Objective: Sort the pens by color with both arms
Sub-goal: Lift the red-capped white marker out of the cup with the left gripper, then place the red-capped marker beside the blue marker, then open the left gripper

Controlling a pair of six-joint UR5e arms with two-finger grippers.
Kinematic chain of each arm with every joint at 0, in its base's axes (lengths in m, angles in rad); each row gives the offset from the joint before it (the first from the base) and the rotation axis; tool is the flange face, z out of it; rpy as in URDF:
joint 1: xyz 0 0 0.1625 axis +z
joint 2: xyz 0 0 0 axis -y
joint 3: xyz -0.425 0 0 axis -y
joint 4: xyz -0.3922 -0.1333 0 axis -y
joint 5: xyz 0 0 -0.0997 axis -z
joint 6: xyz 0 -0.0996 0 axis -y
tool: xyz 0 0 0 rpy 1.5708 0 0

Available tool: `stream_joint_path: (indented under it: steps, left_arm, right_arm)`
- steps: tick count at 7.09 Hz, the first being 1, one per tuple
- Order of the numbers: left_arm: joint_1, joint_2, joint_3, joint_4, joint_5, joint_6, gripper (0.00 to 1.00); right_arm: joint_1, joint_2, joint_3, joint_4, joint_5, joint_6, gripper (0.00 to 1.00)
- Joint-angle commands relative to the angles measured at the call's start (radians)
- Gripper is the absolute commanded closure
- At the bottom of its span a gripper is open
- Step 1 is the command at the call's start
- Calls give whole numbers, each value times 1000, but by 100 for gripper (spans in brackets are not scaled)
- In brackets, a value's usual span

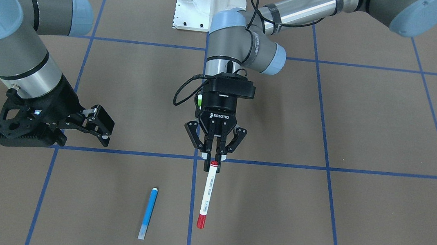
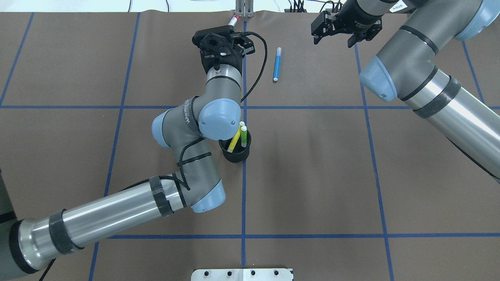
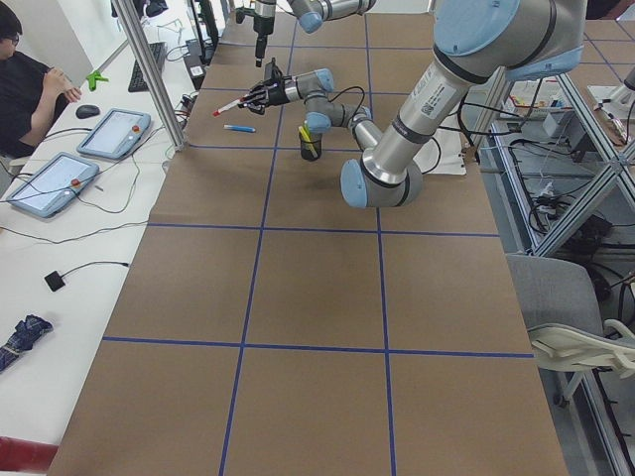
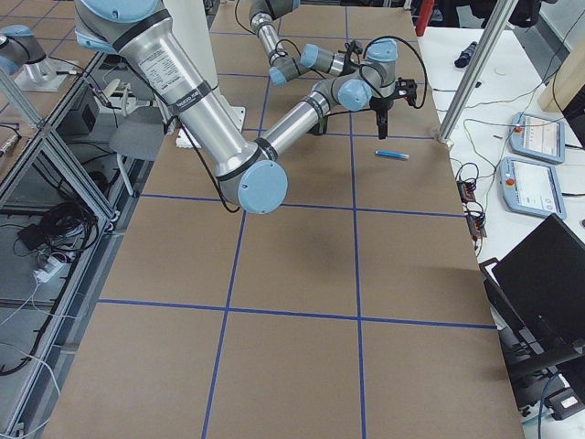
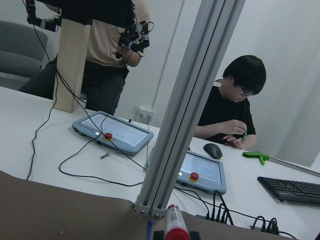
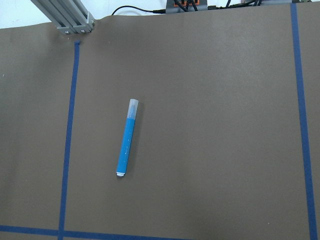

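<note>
My left gripper is shut on one red end of the white-barrelled red pen, which sticks out toward the far table edge, lifted off the brown mat. Its red cap shows at the bottom of the left wrist view. The blue pen lies flat on the mat between the two grippers. My right gripper hovers open and empty, off to the side of the blue pen. The yellow pen and the lime green pen stand in a black cup.
An aluminium post stands at the far table edge, close beyond the held pen. Past it is a white desk with tablets, cables and two people. My left arm's wrist hangs over the cup. The white base is at the near table edge.
</note>
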State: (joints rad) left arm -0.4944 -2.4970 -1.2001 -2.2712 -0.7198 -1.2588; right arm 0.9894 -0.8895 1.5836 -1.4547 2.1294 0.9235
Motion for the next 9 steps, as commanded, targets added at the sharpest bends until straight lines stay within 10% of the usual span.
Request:
stream_joint_path:
  steps: [1,7,9]
  left_arm:
    - [11,-115,210,-2,22,-60,100]
    - [14,-158,332,-34,-59,-62,99]
    - [16,-158,336,-34,-66,-62,30]
  right_arm:
    - [0,-2,-1,1,0,-2,0]
    - [-2,-8,-2,1,-5,-3,0]
    - [-2,-8,-2,1,-5,-3,0]
